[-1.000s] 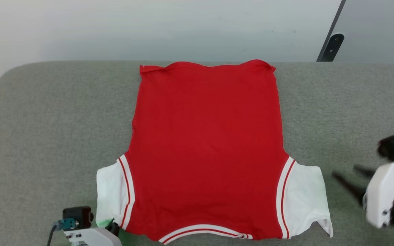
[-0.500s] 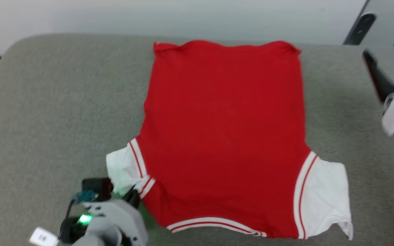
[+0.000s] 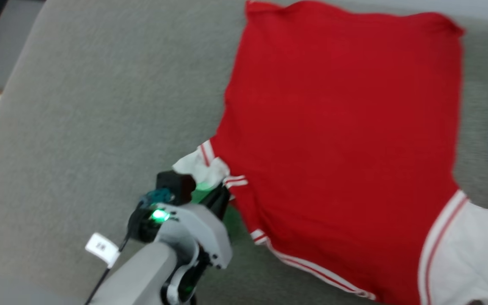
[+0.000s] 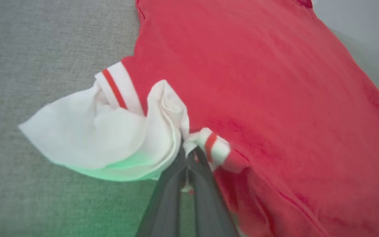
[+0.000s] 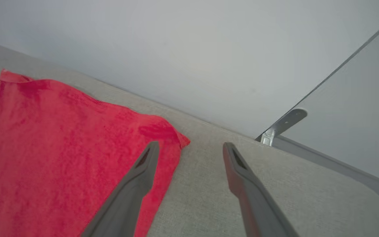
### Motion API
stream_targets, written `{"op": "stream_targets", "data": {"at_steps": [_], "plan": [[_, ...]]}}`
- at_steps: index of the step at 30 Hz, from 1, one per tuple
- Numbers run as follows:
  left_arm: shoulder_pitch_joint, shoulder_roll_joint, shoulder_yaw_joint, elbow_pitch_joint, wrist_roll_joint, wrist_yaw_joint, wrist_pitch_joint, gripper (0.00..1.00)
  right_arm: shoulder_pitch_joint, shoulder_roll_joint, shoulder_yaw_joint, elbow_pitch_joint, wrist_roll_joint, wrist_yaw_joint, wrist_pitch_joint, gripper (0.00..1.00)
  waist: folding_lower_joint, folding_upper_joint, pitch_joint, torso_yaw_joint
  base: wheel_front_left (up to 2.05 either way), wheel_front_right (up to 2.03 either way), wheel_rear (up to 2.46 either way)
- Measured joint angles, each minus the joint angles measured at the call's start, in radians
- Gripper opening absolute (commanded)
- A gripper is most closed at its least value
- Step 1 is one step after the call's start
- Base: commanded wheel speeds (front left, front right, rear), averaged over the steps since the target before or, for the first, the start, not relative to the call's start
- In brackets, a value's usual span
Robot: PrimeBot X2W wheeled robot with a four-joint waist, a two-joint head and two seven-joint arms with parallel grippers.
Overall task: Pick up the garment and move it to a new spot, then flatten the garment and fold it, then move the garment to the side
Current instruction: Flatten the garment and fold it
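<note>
- Bench: grey, padded; carries the garment.
- Left pincer: clenched on the garment at the striped trim of the left sleeve. A second ago that sleeve lay flat; now it is bunched, lifted and drawn toward the red body.
- Garment: plain red side up, spread mid-bench, collar near, hem far. Judged: flattening done, fold starting at the sleeve.
- Right pincer: released, empty. It has gone from beside the right sleeve to the far right hem corner, probably for a second grip.
</note>
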Motion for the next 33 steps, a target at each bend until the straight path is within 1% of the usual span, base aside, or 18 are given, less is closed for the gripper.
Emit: {"op": "stream_targets", "data": {"at_steps": [5,8,13,16,18,19,22,26,30,33], "plan": [[-0.06,-0.054,-0.024,0.059,0.013,-0.049,-0.019,0.0,-0.092,0.011,-0.027,0.188,0.006,0.0,0.103,1.0,0.0,0.0,0.051,0.063,0.0,0.0,0.0],[-0.087,-0.083,-0.034,0.09,0.015,-0.071,-0.034,0.0,-0.119,0.027,-0.058,0.293,-0.005,0.0,0.143,1.0,0.0,0.0,0.079,0.099,0.0,0.0,0.0],[-0.118,-0.121,-0.047,0.135,0.017,-0.109,-0.054,0.0,-0.148,0.046,-0.102,0.415,-0.037,-0.001,0.15,1.0,0.0,0.0,0.115,0.152,0.0,0.0,0.0],[-0.127,-0.131,-0.05,0.15,0.017,-0.119,-0.062,0.0,-0.171,0.043,-0.111,0.446,-0.048,-0.001,0.149,1.0,0.0,0.0,0.125,0.168,0.0,0.0,0.0],[-0.134,-0.139,-0.05,0.164,0.016,-0.127,-0.068,0.0,-0.181,0.042,-0.117,0.466,-0.061,-0.002,0.141,0.04,0.0,0.0,0.134,0.18,0.0,0.0,0.0],[-0.136,-0.142,-0.05,0.17,0.015,-0.127,-0.071,0.0,-0.188,0.042,-0.119,0.473,-0.068,-0.003,0.133,0.0,0.0,0.0,0.137,0.185,0.0,0.0,0.0],[-0.143,-0.148,-0.049,0.191,0.013,-0.137,-0.08,0.0,-0.196,0.051,-0.119,0.488,-0.084,-0.004,0.107,0.0,0.0,0.0,0.139,0.19,0.0,0.0,0.0],[-0.145,-0.147,-0.045,0.216,0.011,-0.142,-0.091,0.0,-0.197,0.073,-0.101,0.49,-0.092,-0.003,0.097,0.0,0.0,0.0,0.128,0.18,0.0,0.0,0.0],[-0.144,-0.124,-0.043,0.243,0.012,-0.145,-0.098,0.0,-0.177,0.093,-0.057,0.466,-0.082,-0.003,0.1,0.0,0.0,0.0,0.106,0.159,0.0,0.0,0.0],[-0.134,-0.101,-0.034,0.256,0.005,-0.145,-0.098,0.0,-0.148,0.1,-0.027,0.427,-0.043,-0.003,0.1,0.0,0.0,0.0,0.087,0.137,0.0,0.0,0.0]]}}
